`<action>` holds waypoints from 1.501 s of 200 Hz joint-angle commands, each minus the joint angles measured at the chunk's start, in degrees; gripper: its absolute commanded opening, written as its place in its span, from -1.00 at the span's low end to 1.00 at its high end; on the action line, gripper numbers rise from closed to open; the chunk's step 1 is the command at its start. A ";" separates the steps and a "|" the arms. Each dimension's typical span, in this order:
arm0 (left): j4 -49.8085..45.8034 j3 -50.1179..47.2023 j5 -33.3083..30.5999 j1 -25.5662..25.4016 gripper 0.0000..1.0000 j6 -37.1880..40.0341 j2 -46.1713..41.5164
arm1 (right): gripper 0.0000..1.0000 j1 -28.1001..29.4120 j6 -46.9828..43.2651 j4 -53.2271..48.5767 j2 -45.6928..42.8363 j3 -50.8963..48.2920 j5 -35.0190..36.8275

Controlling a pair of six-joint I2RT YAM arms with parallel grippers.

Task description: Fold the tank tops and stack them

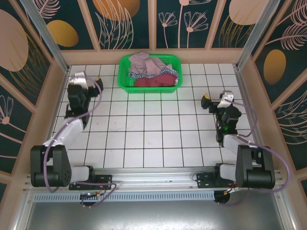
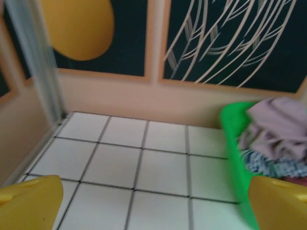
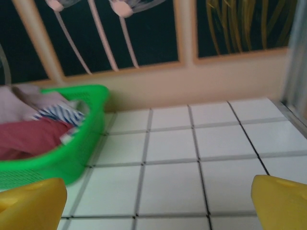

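At the far middle of the white tiled table [image 1: 144, 139], from the top camera: a green basket [image 1: 123, 76], heaped with all three tank tops. Pink top [image 1: 141, 59] at the back of the basket, striped top [image 1: 153, 73] across its middle, red top [image 1: 154, 82] along its near side, all crumpled and overlapping. Left gripper [image 1: 79, 77] well to the left of the basket, about level with it, touching no cloth. Right gripper [image 1: 214, 100] to the right of the basket and nearer the arm bases, spread wide, holding nothing.

From the left wrist: the basket [image 2: 234, 143] at the right edge, seen past bare tiles. Inside it the pink top [image 2: 278, 124] piled highest, the striped top [image 2: 268, 165] under it, and a sliver of the red top [image 2: 298, 181] lower still. Left gripper [image 2: 153, 211] wide open, its two yellow fingers [image 2: 29, 201] in the bottom corners. Nothing pinched between them, only tiles below. Right-hand finger in front of the basket's near corner; contact cannot be told.

From the right wrist: the basket [image 3: 72, 158] at the left. Pink top [image 3: 19, 103] at its back, striped top [image 3: 60, 115] toward the basket's right end, red top [image 3: 29, 136] in front against the near wall. Right gripper [image 3: 156, 206] also fully spread, yellow fingers [image 3: 280, 201] far apart in the bottom corners, gripping nothing and clear of the cloth. Left-hand finger low in front of the basket wall, touching or not unclear.
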 commanded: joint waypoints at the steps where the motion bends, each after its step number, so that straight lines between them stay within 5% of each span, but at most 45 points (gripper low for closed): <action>1: -25.43 13.00 9.51 -2.01 0.98 -6.71 4.40 | 0.98 1.24 -0.27 -18.27 -3.70 6.77 -10.56; 67: -35.90 37.36 15.70 -10.53 0.92 -10.81 24.53 | 0.98 12.37 -2.99 -50.46 -0.27 27.78 -17.69; 118: -35.99 53.90 17.33 -16.95 0.90 -10.37 42.16 | 0.98 17.79 -1.41 -54.22 4.93 34.72 -15.10; 184: -30.89 73.95 18.40 -18.55 0.84 -12.54 61.17 | 0.98 20.46 -0.85 -58.00 7.66 37.63 -12.76; 243: -26.14 81.14 23.54 -19.51 0.65 -15.96 69.11 | 0.98 20.37 -0.91 -60.60 7.13 36.63 -11.32; 272: -26.40 83.68 24.04 -19.79 0.14 -16.65 71.47 | 0.98 20.31 -0.71 -60.40 7.35 36.13 -11.07; 300: -26.31 84.26 22.90 -19.84 -0.85 -14.06 69.39 | 0.98 20.19 0.03 -59.59 7.39 35.56 -11.20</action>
